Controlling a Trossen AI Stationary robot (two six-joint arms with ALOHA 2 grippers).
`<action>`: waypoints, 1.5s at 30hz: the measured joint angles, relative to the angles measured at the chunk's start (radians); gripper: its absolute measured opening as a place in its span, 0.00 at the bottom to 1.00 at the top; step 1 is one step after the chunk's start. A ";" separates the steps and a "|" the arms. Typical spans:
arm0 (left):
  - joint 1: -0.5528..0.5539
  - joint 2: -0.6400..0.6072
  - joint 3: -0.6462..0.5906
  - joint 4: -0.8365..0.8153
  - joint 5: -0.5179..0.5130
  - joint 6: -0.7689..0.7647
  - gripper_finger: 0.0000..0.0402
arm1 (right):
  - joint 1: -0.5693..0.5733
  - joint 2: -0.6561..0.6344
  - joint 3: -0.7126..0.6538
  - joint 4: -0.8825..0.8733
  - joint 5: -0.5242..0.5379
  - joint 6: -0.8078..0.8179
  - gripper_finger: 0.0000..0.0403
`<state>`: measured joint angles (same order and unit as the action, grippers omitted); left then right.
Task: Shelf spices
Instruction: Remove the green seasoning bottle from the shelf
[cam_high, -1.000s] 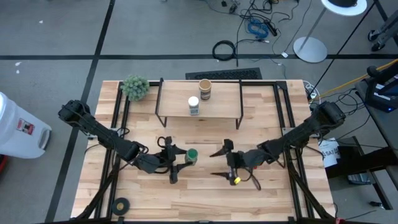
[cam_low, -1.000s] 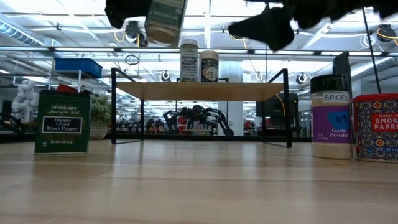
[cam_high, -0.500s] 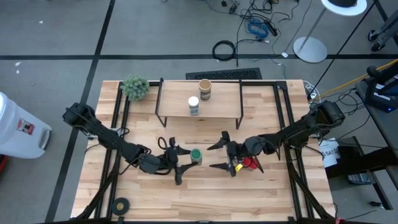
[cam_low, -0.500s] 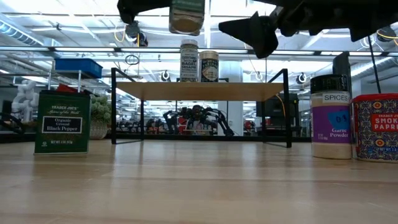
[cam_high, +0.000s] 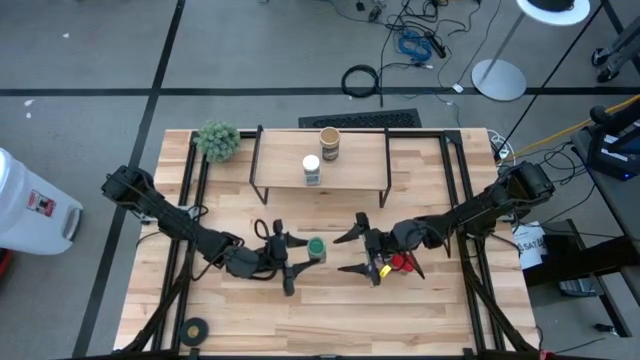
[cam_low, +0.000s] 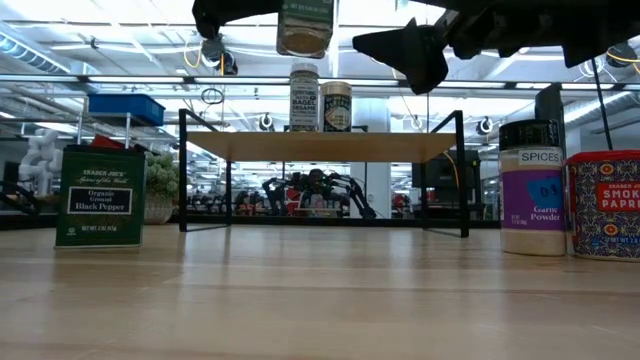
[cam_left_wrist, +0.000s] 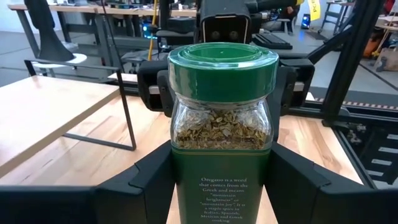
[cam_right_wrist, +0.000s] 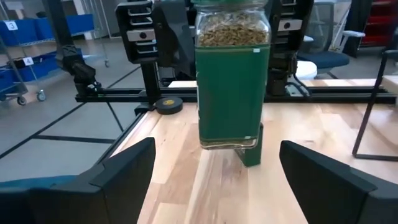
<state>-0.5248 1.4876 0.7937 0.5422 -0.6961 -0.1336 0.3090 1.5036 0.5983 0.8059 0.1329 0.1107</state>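
Two jars (cam_high: 320, 158) are occupying the shelf (cam_high: 360, 172) centre; board ends are lying free; right gripper (cam_high: 362, 248) is blocking the table's middle.

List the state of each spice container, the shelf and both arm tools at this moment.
Left tool: shut on oregano jar.
Oregano jar: upright, lidded, held off the table.
Right tool: open, empty, facing the jar.
Shelf: holds two upright jars.
Black pepper tin: upright on the table.
Garlic powder jar: upright on the table.
Paprika tin: upright on the table.

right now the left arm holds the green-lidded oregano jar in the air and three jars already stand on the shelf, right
Not quite: two jars stand on the shelf, as the high view shows. The left gripper does hold the green-lidded oregano jar in the air.
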 joint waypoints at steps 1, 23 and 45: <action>0.000 0.000 0.000 0.001 0.000 0.003 0.53 | -0.003 0.000 0.001 0.005 0.008 -0.007 0.82; 0.003 0.000 0.000 -0.001 0.000 0.011 0.53 | -0.021 0.137 0.112 0.010 -0.010 -0.044 0.88; 0.005 0.000 0.000 0.003 0.012 0.011 0.53 | -0.020 0.189 0.177 0.028 -0.005 -0.115 0.60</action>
<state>-0.5194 1.4872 0.7937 0.5457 -0.6842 -0.1230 0.2890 1.6928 0.7757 0.8341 0.1280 -0.0038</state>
